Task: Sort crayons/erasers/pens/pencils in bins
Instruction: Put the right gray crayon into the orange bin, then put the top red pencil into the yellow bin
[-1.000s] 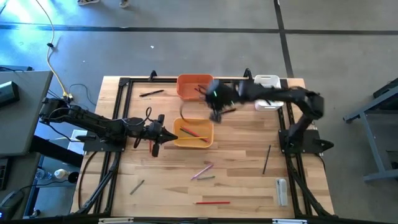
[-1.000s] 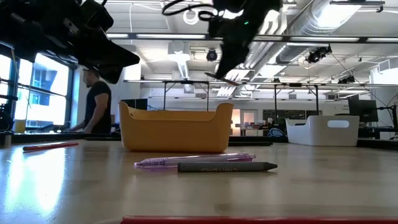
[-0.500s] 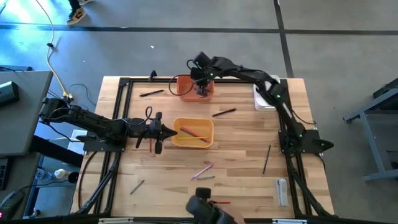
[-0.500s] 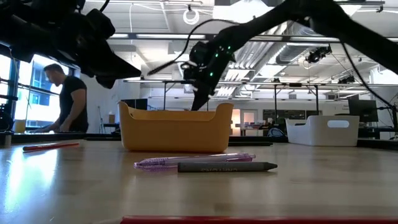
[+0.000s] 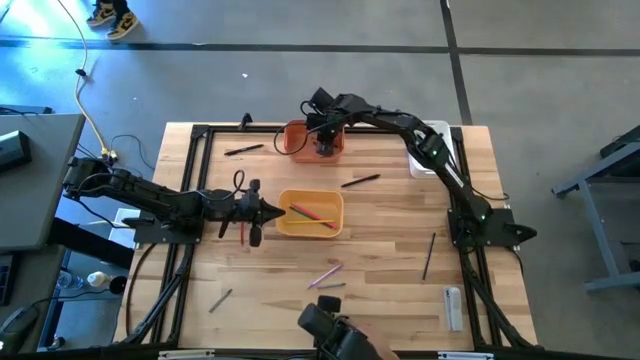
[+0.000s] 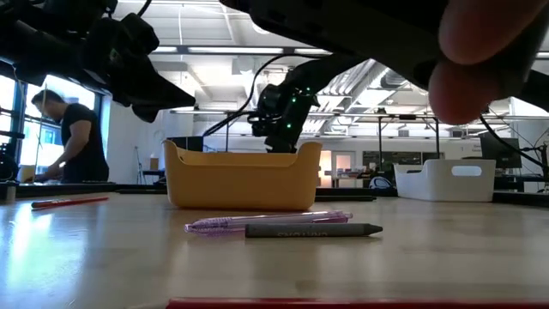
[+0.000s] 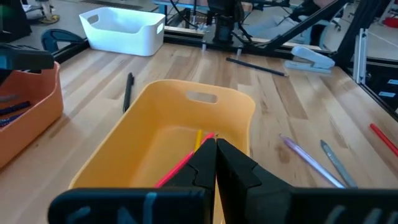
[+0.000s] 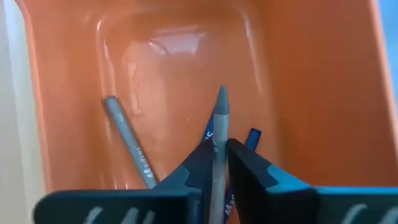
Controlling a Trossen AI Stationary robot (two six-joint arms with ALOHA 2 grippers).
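Near the table's front edge, at six o'clock, lie a pink pen (image 5: 325, 274) and a grey crayon (image 5: 331, 286); at centre sits the yellow-orange bin (image 5: 311, 214), with the left gripper (image 5: 263, 210) pressed shut and empty at its nine o'clock; farthest, at twelve o'clock, the right gripper (image 8: 218, 163) hangs inside the orange bin (image 8: 298, 81), fingers narrowly parted around a grey crayon (image 8: 221, 115).

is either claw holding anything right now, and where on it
The right claw has a grey crayon between its fingers, gripped low on the shaft with the tip sticking out over the orange bin. The left claw is shut and holds nothing.
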